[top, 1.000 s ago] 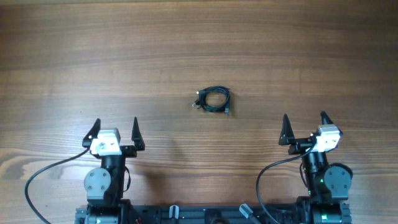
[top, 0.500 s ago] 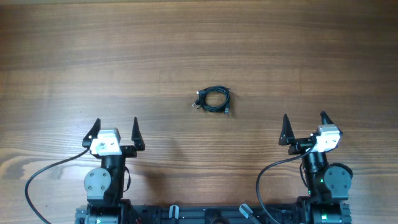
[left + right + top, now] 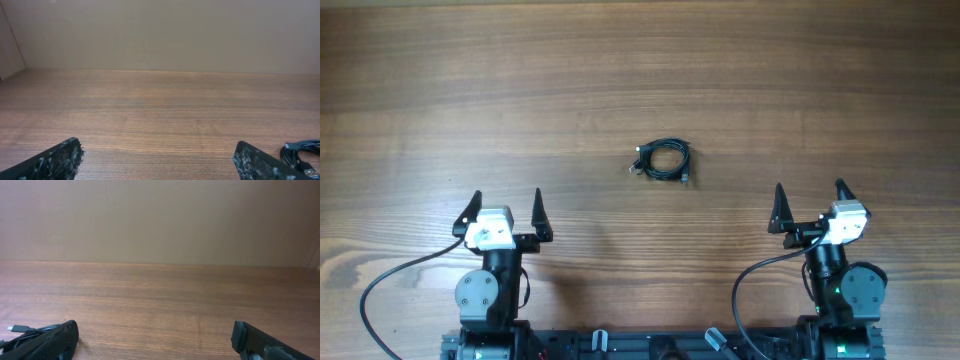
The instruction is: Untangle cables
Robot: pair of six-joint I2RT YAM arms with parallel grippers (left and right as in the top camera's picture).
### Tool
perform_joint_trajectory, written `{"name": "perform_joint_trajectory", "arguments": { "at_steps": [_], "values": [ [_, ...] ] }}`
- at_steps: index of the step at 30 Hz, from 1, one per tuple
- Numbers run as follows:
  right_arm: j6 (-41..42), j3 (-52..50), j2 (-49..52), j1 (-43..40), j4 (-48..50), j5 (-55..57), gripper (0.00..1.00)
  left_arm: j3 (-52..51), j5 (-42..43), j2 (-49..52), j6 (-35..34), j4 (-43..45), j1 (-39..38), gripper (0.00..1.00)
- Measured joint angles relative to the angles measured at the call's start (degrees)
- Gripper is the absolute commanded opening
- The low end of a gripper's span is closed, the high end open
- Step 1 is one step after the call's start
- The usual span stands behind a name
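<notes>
The cables (image 3: 663, 160) lie as one small dark coil on the wooden table (image 3: 640, 70), near its middle. The coil's edge shows at the lower right of the left wrist view (image 3: 302, 152) and at the lower left of the right wrist view (image 3: 22, 332). My left gripper (image 3: 505, 205) stands open near the front left, well short of the coil, nothing between its fingers (image 3: 55, 162). On the front right my right gripper (image 3: 810, 198) is open too, with bare wood between its fingertips (image 3: 260, 341).
Thin black wires (image 3: 390, 285) loop from both grippers back towards the front edge. A plain wall (image 3: 160, 30) rises behind the table's far edge.
</notes>
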Motion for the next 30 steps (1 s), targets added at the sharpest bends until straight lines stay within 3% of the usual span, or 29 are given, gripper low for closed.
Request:
{"name": "perform_joint_trajectory", "arguments": {
  "at_steps": [17, 20, 25, 28, 30],
  "values": [
    [0.0, 0.0, 0.0, 0.0, 0.0, 0.0, 1.0, 0.0, 0.0, 0.0, -0.07, 0.37, 0.0, 1.0],
    [0.0, 0.0, 0.0, 0.0, 0.0, 0.0, 1.0, -0.02, 7.91, 0.0, -4.74, 2.62, 0.04, 1.0],
    [-0.02, 0.0, 0.04, 0.0, 0.02, 0.0, 1.0, -0.37, 27.23, 0.13, -11.85, 16.24, 0.04, 1.0],
    [-0.15, 0.0, 0.11, 0.0, 0.02, 0.0, 0.99, 0.17, 30.91, 0.0, -16.65, 37.4, 0.04, 1.0],
    [-0.15, 0.0, 0.11, 0.0, 0.02, 0.0, 1.0, 3.21, 31.08, 0.0, -19.17, 39.21, 0.04, 1.0]
  ]
}}
